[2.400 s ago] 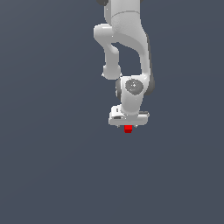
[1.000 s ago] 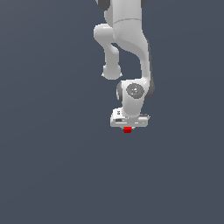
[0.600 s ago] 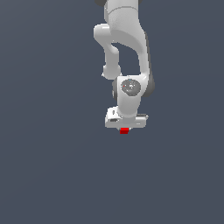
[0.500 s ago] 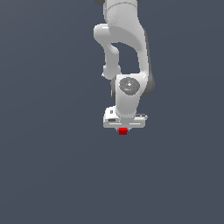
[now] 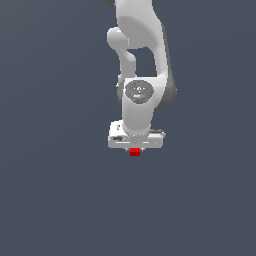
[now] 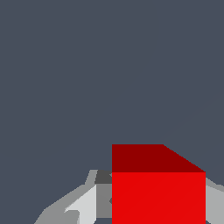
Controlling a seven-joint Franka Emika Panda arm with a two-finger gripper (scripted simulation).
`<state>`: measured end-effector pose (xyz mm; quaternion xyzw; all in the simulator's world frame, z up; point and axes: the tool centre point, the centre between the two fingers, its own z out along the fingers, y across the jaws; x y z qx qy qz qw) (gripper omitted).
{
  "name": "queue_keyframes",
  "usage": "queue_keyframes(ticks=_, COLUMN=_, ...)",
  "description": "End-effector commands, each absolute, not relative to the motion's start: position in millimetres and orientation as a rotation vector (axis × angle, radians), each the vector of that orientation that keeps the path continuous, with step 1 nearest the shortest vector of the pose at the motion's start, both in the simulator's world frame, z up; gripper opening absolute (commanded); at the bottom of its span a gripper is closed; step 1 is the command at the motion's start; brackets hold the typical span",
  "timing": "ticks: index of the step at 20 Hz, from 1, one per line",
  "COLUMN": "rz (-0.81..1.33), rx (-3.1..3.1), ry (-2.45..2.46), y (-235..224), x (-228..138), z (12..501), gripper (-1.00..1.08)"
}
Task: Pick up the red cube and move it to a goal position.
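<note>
The red cube point(image 5: 134, 151) is a tiny bright red block sitting just under the white gripper point(image 5: 135, 148) in the exterior view, much narrower than the gripper's body. In the wrist view the red cube point(image 6: 158, 186) fills the space between the two grey fingers point(image 6: 83, 205), which press on its sides. The gripper is shut on the cube and points straight down from the white arm. No goal mark shows in either view.
A plain dark grey ground point(image 5: 55, 190) lies all around, with no other objects or edges in view. The white arm point(image 5: 142, 60) rises above the gripper toward the top of the exterior view.
The gripper, with the red cube held in it, has drifted toward the exterior view's left and slightly down. The cube stays between the fingers.
</note>
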<state>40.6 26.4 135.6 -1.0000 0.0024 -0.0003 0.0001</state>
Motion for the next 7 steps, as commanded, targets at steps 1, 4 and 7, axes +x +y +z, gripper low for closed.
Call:
queue_keyframes(ticks=1, rz=0.0, rx=-3.141, ry=0.006, y=23.0, x=45.7, z=142.0, gripper=-1.0)
queue_keyframes(ticks=4, rz=0.0, rx=-3.141, ry=0.006, y=21.2, x=48.7, z=145.0, gripper=-1.0)
queue_keyframes(ticks=7, rz=0.0, rx=-3.141, ry=0.006, y=21.4, x=49.2, z=144.7, gripper=-1.0)
